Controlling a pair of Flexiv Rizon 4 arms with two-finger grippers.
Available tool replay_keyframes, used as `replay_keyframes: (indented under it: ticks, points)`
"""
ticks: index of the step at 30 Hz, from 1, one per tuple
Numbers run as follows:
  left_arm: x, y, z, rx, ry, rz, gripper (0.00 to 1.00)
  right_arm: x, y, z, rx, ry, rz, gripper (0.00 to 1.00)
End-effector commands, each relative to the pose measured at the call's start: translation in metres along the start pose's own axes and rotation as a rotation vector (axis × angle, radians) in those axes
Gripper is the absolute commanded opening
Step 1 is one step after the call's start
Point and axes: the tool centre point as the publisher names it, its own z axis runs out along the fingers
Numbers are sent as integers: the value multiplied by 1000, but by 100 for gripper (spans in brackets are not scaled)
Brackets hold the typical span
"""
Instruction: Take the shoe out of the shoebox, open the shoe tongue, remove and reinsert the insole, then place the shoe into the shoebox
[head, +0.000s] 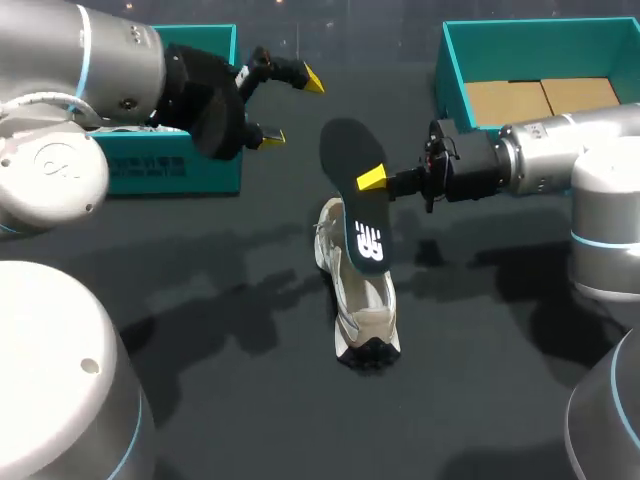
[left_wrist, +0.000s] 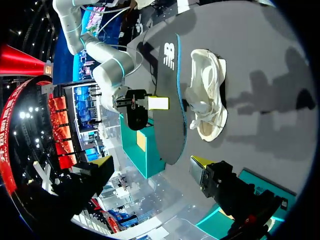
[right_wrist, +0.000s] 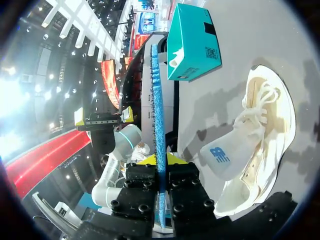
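A white and beige shoe lies on the dark table, toe towards the back. Its black insole with a white logo hangs tilted over the shoe's toe end. My right gripper is shut on the insole's edge from the right. In the right wrist view the insole runs edge-on between the fingers, blue underside showing, with the shoe beside it. My left gripper stands open and holds nothing, behind and to the left of the insole. From the left wrist the insole and shoe lie ahead of the open gripper.
A teal shoebox with cardboard inside stands open at the back right. A second teal box part sits at the back left, under my left arm.
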Motion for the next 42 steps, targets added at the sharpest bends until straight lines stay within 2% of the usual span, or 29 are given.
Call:
replay_keyframes:
  ticks: [1, 2, 6, 8, 9, 13, 15, 16, 24, 32, 42]
  points:
    - [-15, 4, 3, 54, 100, -12, 100, -1, 0, 1, -1, 0, 0, 0]
    - [-23, 8, 3, 48, 128, -1, 100, -1, 0, 1, -1, 0, 0, 0]
    - [-49, 18, 2, 186, 177, 44, 100, -1, 0, 1, -1, 0, 0, 0]
    - [-60, 19, 6, 193, 270, 78, 100, -1, 0, 1, -1, 0, 0, 0]
    - [-65, 18, 5, 210, 256, 94, 100, -1, 0, 1, -1, 0, 0, 0]
    - [-79, 15, 11, 215, 457, 141, 100, -1, 0, 1, -1, 0, 0, 0]
    - [-84, 12, 15, 129, 568, 181, 100, -1, 0, 1, -1, 0, 0, 0]
    - [-86, 12, 16, 144, 597, 178, 100, -1, 0, 1, -1, 0, 0, 0]
    - [-85, 13, 26, 202, 739, 152, 100, -1, 0, 1, -1, 0, 0, 0]
    - [-79, 16, 28, 304, 769, 93, 100, -1, 0, 1, -1, 0, 0, 0]
    - [-82, 2, 32, 290, 840, 151, 100, -1, 0, 1, -1, 0, 0, 0]
